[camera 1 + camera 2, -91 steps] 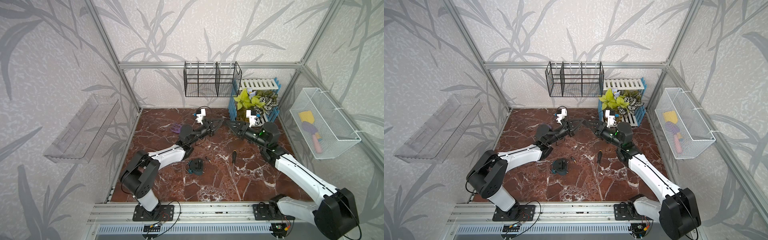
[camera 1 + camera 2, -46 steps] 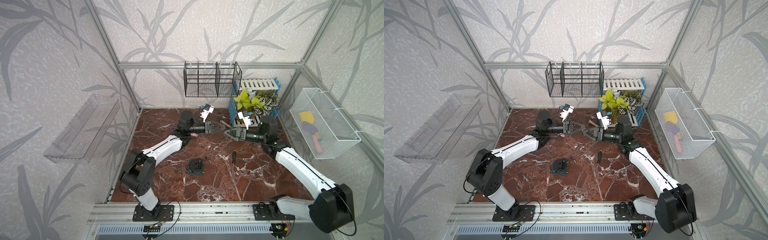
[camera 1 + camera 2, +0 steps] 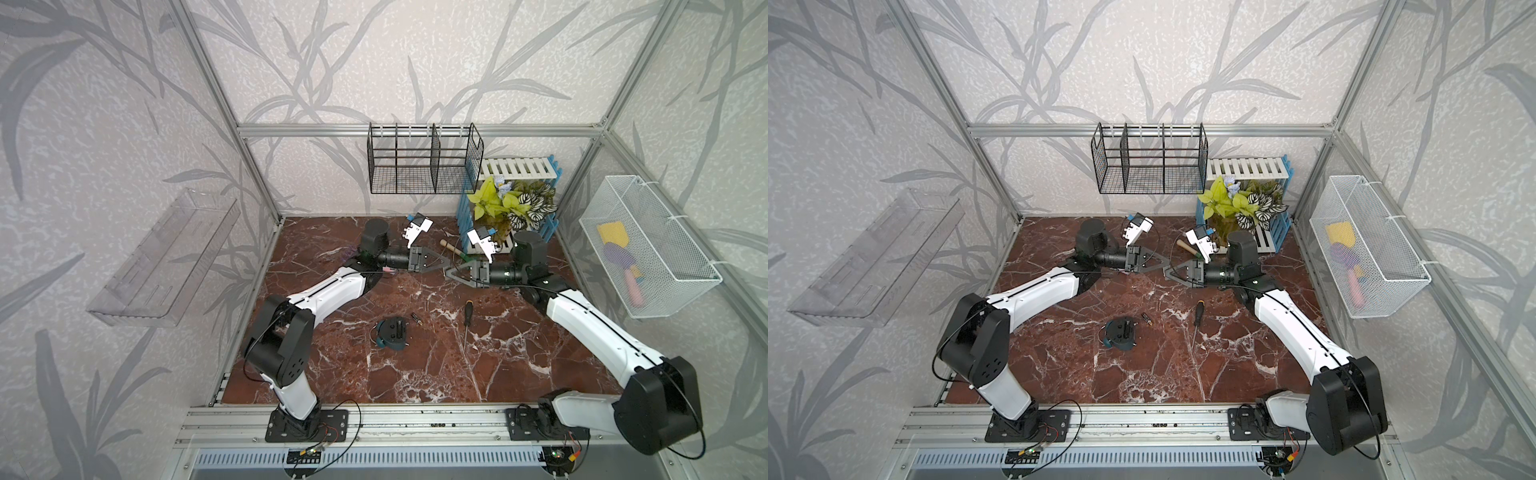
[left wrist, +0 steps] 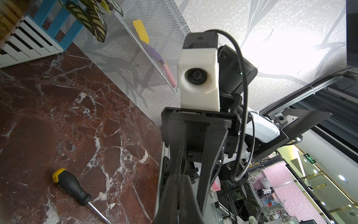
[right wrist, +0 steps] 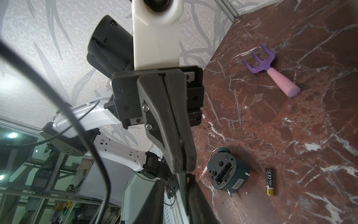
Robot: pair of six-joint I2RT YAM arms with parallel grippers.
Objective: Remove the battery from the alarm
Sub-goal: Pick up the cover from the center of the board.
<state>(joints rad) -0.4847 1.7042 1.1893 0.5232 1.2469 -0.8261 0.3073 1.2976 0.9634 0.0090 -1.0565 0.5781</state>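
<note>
On the marble table (image 3: pixel 415 374), near its centre toward 7 o'clock, the alarm (image 5: pixel 227 172) lies dial-down. Its black back faces up and the battery bay is open and empty. The battery (image 5: pixel 269 181) lies flat on the stone just beside the alarm without touching it. In both top views it sits at the alarm's 2 o'clock. On this evidence the removal appears complete.

The left gripper (image 3: pixel 445 262) and the right gripper (image 3: pixel 449 273) hang above the table at the alarm's 1 o'clock, pointed tip to tip. The left jaws are clenched on nothing. The right jaws stand a little apart with nothing between them.

Hazards:
1. Finger strike. The two grippers face each other at close range, so an advance by either arm along its own axis could drive the tips together.
2. Rolling. The battery is a bare cylinder on smooth stone. A bump, or an arm sweeping low, could send it against the alarm or toward the screwdriver (image 3: pixel 467 320) at its 3 o'clock.

Not determinable:
- whether the opposing tips touch or only overlap in view;
- the alarm's dial, which is turned to the table;
- the bay cover, not identified in any view;
- the right gripper's own tips, cut off at the edge of the right wrist view;
- the battery's markings in the top views, which are too small to read.
</note>
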